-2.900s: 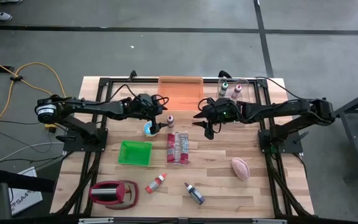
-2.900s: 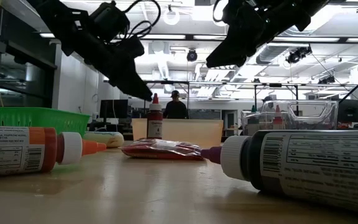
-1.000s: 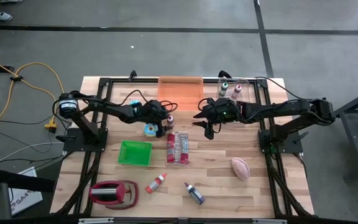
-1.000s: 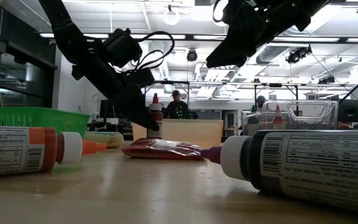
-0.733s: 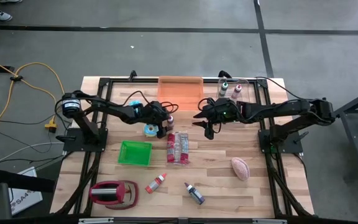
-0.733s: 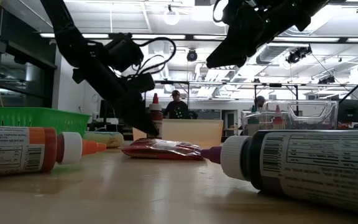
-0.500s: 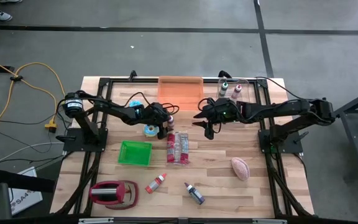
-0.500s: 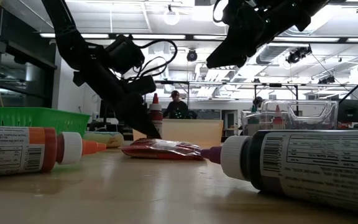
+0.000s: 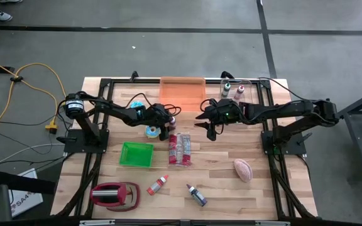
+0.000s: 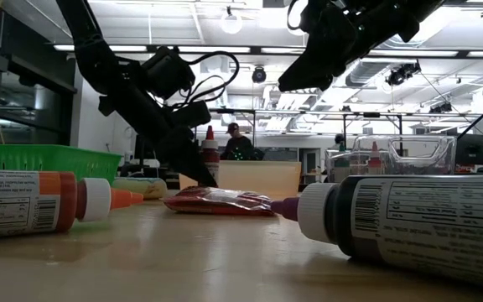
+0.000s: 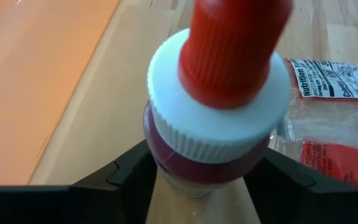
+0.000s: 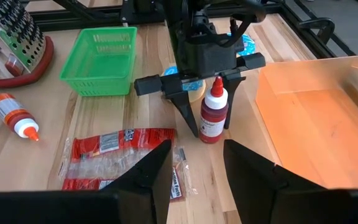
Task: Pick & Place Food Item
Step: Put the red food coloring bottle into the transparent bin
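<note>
A small red bottle [image 12: 213,118] with a white collar and a red cap [image 11: 232,50] stands upright on the table between the orange tray and the snack packet. My left gripper [image 12: 211,129] reaches in from the table's left and is closing on it; the high view shows the bottle [image 9: 171,119] at the gripper's [image 9: 167,129] tip. My right gripper [image 9: 209,130] hangs well above the table to the bottle's right. Its fingers [image 12: 154,168] stand a little apart with nothing between them. My left gripper has the bottle's dark red body [image 11: 166,163], just under the white collar, between its two fingers [image 11: 126,174], one on each side. The fingers come slanting down from the table's left. The bottle stands upright with its base on the table.
An orange tray [image 9: 182,88] lies at the far edge, with a clear bin of bottles [image 9: 234,91] beside it. A blue tape roll [image 9: 149,130], a green basket [image 9: 137,154] and a red snack packet [image 9: 180,149] lie near the bottle. A pink item [image 9: 242,169] lies nearer, with two bottles and a red grater [image 9: 114,194].
My left gripper has sunk a little toward the table at the red bottle, which still stands upright in the same place.
</note>
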{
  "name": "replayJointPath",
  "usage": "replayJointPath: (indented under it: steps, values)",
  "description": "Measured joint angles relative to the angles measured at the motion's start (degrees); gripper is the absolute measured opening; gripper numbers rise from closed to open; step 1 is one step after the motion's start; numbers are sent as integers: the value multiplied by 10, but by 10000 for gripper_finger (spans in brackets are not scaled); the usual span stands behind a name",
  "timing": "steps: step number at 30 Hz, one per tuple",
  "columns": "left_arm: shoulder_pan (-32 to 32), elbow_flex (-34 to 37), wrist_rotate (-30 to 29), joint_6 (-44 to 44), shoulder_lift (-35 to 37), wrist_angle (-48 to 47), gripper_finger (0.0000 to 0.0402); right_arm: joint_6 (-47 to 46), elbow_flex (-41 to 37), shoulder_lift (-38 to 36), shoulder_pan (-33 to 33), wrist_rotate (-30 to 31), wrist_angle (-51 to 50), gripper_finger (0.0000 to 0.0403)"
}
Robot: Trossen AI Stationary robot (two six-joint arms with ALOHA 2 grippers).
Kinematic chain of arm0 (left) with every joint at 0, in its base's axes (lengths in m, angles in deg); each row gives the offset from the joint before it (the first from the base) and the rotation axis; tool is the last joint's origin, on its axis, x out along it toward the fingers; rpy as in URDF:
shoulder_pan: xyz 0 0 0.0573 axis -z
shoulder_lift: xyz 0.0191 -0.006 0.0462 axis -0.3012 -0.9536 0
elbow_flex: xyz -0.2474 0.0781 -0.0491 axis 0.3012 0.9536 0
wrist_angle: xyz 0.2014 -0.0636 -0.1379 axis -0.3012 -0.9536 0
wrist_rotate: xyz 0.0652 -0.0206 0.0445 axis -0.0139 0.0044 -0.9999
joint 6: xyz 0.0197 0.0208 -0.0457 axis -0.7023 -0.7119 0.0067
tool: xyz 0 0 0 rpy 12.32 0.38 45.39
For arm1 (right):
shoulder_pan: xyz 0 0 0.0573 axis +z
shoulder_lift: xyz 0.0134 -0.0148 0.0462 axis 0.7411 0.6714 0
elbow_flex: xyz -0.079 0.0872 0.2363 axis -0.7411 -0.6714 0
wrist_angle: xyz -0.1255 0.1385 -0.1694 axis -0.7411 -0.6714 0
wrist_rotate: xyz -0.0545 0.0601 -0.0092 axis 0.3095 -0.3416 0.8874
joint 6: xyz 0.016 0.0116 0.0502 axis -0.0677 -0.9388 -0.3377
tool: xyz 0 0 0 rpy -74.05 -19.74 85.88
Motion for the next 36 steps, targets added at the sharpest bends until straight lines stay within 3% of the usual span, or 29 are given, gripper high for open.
replayJointPath:
  steps: [10, 25, 36]
  values:
    - [0, 0, 1, 8, 0, 0, 151, 0, 0, 0, 0, 0, 0, 133]
    - [0, 0, 34, 23, 5, -5, 147, 0, 0, 0, 0, 0, 0, 133]
    - [-1, -2, 34, 18, 83, -19, 146, 0, 0, 0, 0, 0, 2, 133]
